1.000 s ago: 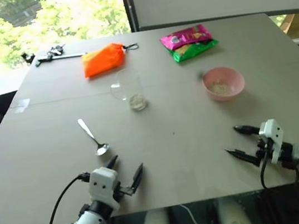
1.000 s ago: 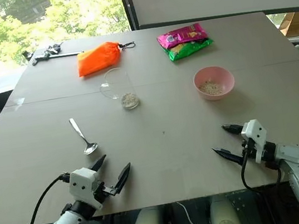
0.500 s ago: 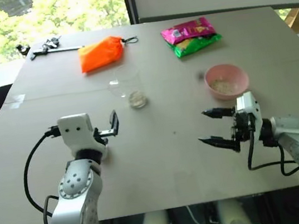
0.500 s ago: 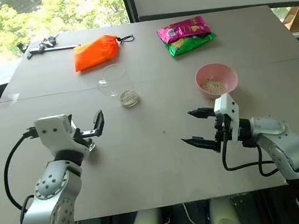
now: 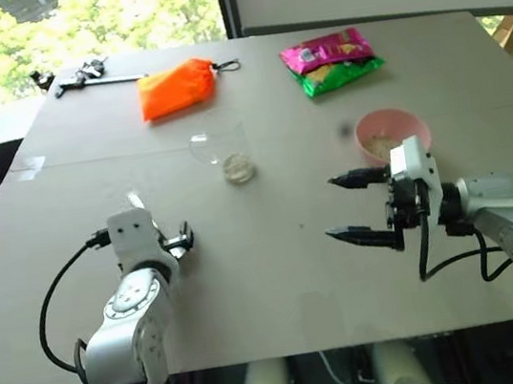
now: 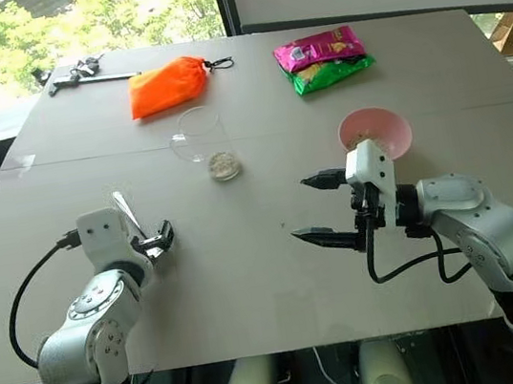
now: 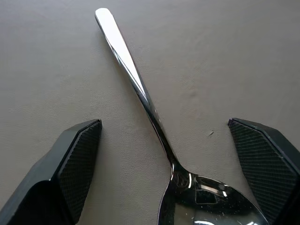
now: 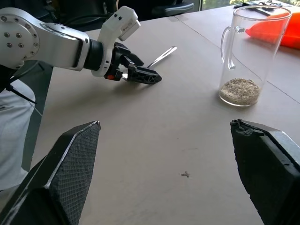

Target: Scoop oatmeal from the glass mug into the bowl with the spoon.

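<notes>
Directly between your left pincer's [image 7: 168,178] wide-open fingers lies the spoon [image 7: 140,93]: thin, stiff, slippery; pinch its handle. Your right pincer [image 6: 321,206] gapes empty.

Grey table [image 6: 279,276], spoon [image 7: 140,89], glass mug [image 6: 206,142], bowl [image 6: 391,123]

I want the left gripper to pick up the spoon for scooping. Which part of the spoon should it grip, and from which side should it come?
Probably the thin handle, near its middle. The spoon lies flat on the table, so the left gripper should come from above, one finger on each long edge. Its open fingers straddle the neck, so sliding toward the handle end would leave the spoon's bowl free.
</notes>
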{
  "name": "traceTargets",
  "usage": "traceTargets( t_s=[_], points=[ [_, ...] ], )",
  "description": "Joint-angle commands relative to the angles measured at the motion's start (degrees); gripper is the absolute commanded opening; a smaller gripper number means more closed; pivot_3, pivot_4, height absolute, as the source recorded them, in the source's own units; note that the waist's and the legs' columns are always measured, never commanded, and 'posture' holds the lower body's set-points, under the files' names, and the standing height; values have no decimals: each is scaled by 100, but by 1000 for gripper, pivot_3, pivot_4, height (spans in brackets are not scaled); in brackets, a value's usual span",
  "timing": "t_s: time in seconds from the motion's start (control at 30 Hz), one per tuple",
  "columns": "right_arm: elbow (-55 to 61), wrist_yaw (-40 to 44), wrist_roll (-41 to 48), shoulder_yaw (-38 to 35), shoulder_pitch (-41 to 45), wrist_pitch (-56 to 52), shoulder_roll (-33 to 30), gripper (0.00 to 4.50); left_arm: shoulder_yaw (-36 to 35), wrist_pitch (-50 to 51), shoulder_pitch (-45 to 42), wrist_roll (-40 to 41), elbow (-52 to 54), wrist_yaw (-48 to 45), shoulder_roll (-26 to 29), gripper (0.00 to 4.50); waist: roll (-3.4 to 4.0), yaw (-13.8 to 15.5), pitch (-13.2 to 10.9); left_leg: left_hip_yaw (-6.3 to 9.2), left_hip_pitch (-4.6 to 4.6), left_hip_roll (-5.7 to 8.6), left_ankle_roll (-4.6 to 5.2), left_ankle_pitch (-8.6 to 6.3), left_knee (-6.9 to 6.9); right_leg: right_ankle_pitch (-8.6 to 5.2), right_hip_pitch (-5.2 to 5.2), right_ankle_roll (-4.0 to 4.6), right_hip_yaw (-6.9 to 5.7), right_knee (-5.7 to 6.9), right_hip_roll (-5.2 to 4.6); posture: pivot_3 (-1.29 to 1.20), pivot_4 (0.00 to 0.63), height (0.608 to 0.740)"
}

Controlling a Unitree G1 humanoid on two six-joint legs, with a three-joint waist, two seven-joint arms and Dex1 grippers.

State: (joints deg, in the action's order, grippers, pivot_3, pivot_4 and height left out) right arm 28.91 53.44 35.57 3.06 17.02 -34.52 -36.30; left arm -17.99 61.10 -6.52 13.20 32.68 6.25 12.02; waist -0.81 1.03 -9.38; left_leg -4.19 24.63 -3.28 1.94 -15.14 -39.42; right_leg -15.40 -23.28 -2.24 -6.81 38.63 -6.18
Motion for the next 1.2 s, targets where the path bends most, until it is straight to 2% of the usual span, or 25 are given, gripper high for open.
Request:
traceTargets(
  t_s=[0.03, 0.13, 0.23, 0.3, 0.33, 0.5, 0.63, 0.73, 0.9, 1.1, 1.2],
  points=[
    [201, 52, 51, -76, 13, 71, -103, 4465, -177, 81, -84, -82, -215, 56, -24, 4500, 0, -6, 0, 0, -1, 0, 0, 0, -1, 0, 0, 0, 1, 4, 0, 0, 150, 696],
    [186, 29, 52, -57, 22, 87, -102, 4465, -155, 7, -130, -131, -464, -13, 74, 4500, 1, -5, 1, -1, -8, 0, -3, 2, -2, -1, 0, 1, 3, 16, -1, 0, 150, 696],
    [190, 33, 46, -27, 20, 101, -94, 4500, -219, 22, -188, -142, -636, -32, 132, 3698, 4, -11, 3, -1, -15, 0, -11, 8, -2, -1, 0, 2, 4, 24, 0, 0, 150, 696],
    [170, 43, 29, 3, 29, 121, -80, 4500, -264, 71, -178, -134, -689, -66, 189, 2622, 6, -26, 4, -3, -19, -1, -12, 9, -2, -1, 1, 2, 8, 28, 1, 0, 150, 696],
    [160, 49, 26, 12, 31, 128, -77, 4500, -285, 95, -167, -129, -697, -80, 208, 2327, 7, -35, 4, -5, -21, -1, -12, 9, -1, -1, 1, 3, 10, 28, 2, 0, 150, 696],
    [130, 62, -2, 51, 16, 170, -71, 4500, -429, 236, -24, -139, -580, -64, 241, 54, 8, -33, 5, -12, -25, -3, -13, 9, 0, -1, 2, 3, 18, 28, 3, 0, 150, 696],
    [83, 60, -31, 83, 8, 230, -52, 4500, -558, 133, 247, -96, -451, -169, 220, 54, 9, -40, 6, -17, -28, -2, -13, 9, 0, -1, 2, 3, 24, 28, 1, 0, 150, 696],
    [44, 73, -62, 105, -16, 283, -35, 4500, -355, -528, 645, -128, -377, -536, 396, 54, 11, -44, 7, -25, -35, -4, -13, 9, 3, -1, 2, 3, 30, 29, 3, 0, 150, 696],
    [-52, -68, 12, 90, -76, 236, 152, 4500, 166, -2814, 1878, -193, -191, -1710, 617, 54, 12, -37, 7, -40, -41, -13, -13, 8, 7, -1, 1, 5, 41, 26, -2, 0, 150, 696],
    [-259, -1096, 7, 321, -244, -141, 1144, 4500, 603, -5035, 3026, -111, -441, -2682, 384, 54, 17, -20, 9, -37, -33, -21, 16, -10, 6, -3, -4, 9, 35, 24, -9, 0, 150, 696],
    [-378, -1622, -36, 538, -236, -609, 1555, 4500, 941, -5676, 3193, 87, -388, -3192, 340, 54, 22, -17, 9, -36, -5, -21, 21, -12, 1, -1, -28, 10, 33, 25, -10, 0, 150, 696]
  ],
)
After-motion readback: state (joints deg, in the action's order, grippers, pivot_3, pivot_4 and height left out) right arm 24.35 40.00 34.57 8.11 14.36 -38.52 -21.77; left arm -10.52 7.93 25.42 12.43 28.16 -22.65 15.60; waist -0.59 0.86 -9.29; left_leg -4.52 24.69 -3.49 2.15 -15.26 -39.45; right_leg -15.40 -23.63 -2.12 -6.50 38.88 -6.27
